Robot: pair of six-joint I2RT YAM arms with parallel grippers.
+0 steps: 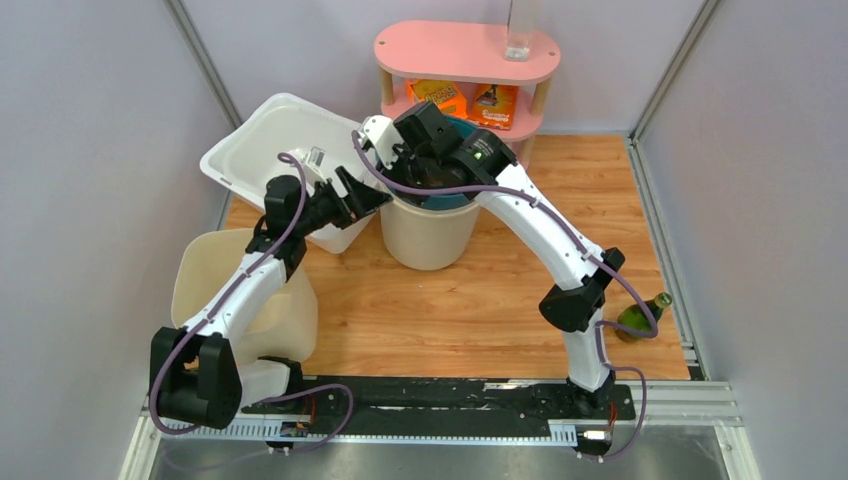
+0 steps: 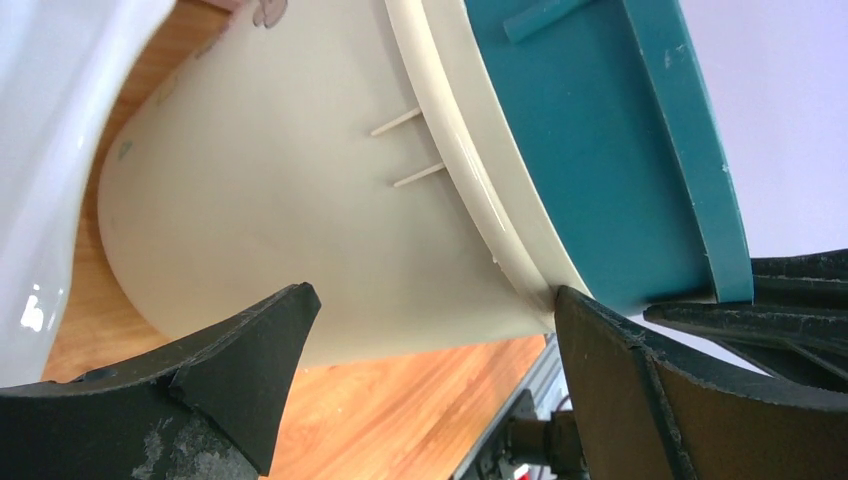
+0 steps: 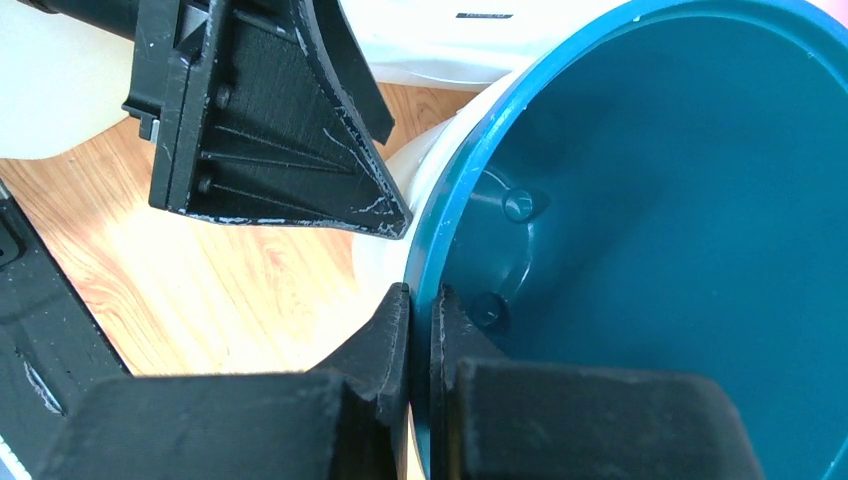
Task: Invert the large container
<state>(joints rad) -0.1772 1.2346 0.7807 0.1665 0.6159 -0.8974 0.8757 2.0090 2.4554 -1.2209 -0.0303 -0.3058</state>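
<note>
Tabletop of pale wood grain is partly hidden by both arms. The large container is seen mouth-up at its centre, the mouth largely covered from above by the right arm. It is a smooth, tapered cream plastic tub with a glossy teal liner. The teal rim is clamped between the fingers of the right gripper. The left gripper is spread wide beside the cream wall; contact cannot be made out.

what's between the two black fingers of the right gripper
The teal rim of the large cream plastic container: the right gripper is shut on it, one finger outside, one inside. The right wrist view shows it.
</note>
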